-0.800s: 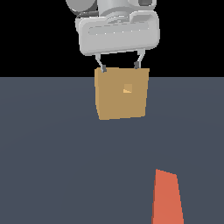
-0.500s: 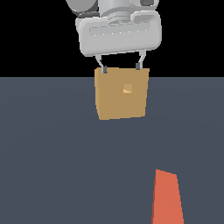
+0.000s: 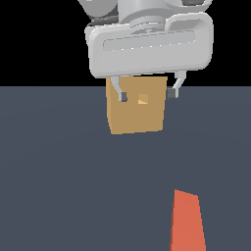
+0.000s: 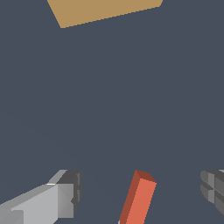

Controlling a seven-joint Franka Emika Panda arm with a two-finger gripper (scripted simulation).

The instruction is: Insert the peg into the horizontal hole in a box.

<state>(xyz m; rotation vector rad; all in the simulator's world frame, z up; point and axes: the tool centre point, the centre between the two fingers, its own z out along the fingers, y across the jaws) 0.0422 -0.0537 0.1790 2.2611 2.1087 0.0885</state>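
Here, nearest in the exterior view, we see the orange-red end of the peg [image 3: 187, 221] lying on the dark grey floor [image 3: 59, 186], toward the exterior view's right, its near part cut off by the frame edge. Its pale half shows only as a tiny sliver at the bottom edge of the wrist view. The wrist view gives us the same orange-red bar [image 4: 139, 197] from above, with a darker side face, sitting between the two fingers [image 4: 70, 192] and touching neither.

Farther back, we see the gripper [image 3: 146, 94] hanging above the floor, its fingers spread wide with nothing between them; the exterior view shows only their thin tips below the big pale hand body, while the wrist view shows their dark pads well apart on either side of the peg.

Farthest, the box [image 3: 136, 108] stands on the floor behind the gripper. Only the exterior view lets us see its hole [image 3: 142, 99], a small lighter square on the face toward that camera. The wrist view catches just a tan slab of the box [image 4: 103, 11] at the frame edge, well apart from the peg.
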